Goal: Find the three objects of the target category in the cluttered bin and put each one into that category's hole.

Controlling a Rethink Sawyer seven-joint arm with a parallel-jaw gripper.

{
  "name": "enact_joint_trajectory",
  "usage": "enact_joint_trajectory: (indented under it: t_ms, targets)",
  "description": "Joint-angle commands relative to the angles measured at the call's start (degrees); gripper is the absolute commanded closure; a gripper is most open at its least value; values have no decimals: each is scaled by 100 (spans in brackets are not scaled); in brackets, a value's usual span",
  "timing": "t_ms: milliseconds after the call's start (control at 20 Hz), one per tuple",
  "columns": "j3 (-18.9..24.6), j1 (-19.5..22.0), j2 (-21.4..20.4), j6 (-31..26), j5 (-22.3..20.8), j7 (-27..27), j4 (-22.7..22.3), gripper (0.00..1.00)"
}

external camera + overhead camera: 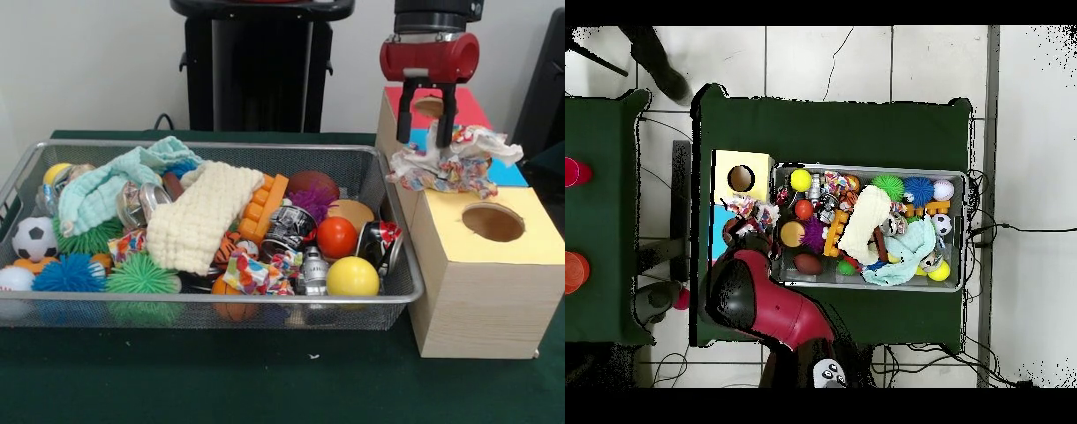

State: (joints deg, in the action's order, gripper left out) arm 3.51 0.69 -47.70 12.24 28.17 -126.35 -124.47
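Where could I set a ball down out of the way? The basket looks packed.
Bare green table lies in front of the bin, beside the yellow-topped box. The bin itself is crowded throughout, and the confetti cloth covers the blue box top under the gripper.

Below the gripper point(426, 132) lies 1 confetti-print cloth point(455, 161), on the wooden boxes point(481, 274). 2 holes show in their tops: 1 behind the gripper, 1 in front of it in the yellow top point(493, 222).

Away to the side of the gripper, the bin point(221, 300) holds 2 more confetti cloths point(252, 272), 1 cream knit cloth point(205, 216) and 1 mint towel point(106, 190). I count at least 4 spiky balls: 2 green point(141, 276), 1 blue and 1 purple. Also 1 soccer ball point(33, 238), 2 yellow balls point(352, 277), 1 red ball point(336, 237) and at least 4 cans point(288, 228).
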Motion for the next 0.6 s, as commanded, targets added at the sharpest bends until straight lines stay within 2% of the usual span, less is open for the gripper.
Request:
enact_joint_trajectory:
  t_ms: [50,150,250,600]
  targets:
    - [905,229,183,225,2,-2222,-437,0]
    - [1081,341,246,122,17,-2298,-515,0]
    - [1305,492,323,227,-163,-2394,-558,0]
    - [1435,352,353,352,-147,-2689,-538,0]
